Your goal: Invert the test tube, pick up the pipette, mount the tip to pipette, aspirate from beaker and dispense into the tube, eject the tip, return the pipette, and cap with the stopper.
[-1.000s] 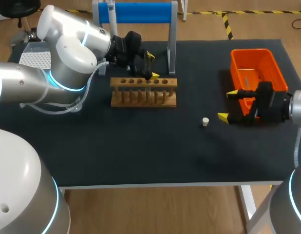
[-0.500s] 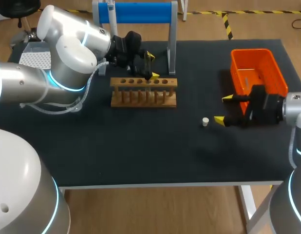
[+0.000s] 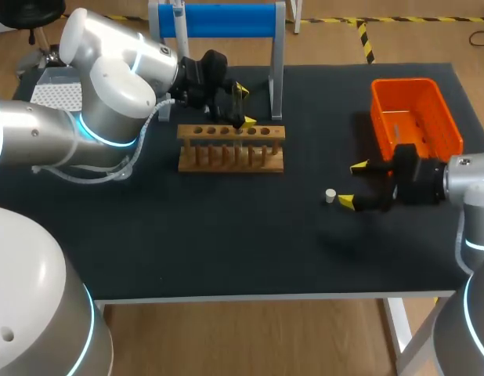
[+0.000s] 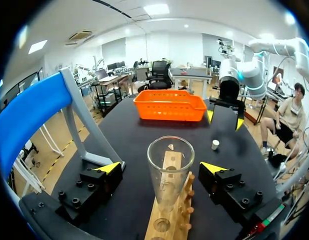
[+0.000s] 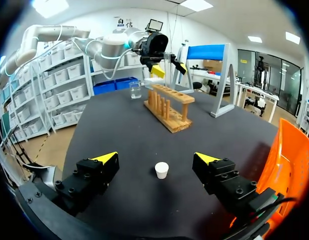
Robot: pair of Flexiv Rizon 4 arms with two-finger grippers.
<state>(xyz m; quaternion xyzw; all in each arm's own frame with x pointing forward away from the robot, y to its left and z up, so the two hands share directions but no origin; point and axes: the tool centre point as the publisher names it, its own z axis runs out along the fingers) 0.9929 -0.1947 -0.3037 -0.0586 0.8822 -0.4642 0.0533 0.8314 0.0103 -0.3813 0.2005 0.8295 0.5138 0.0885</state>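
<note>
A clear test tube stands mouth up in the wooden rack, also seen as the rack. My left gripper is open around the tube, its yellow-tipped fingers standing apart from the glass on both sides. The small white stopper lies on the black mat right of the rack. My right gripper hangs open just right of it. In the right wrist view the stopper sits just ahead of that gripper, centred between its fingers and untouched.
An orange basket stands at the back right, close behind my right arm. A blue-topped stand rises behind the rack. A glass beaker sits on the mat beyond the rack, past my left gripper.
My right gripper has moved left and slightly nearer the front, closing in on the stopper. The left arm and the tube have not moved.
</note>
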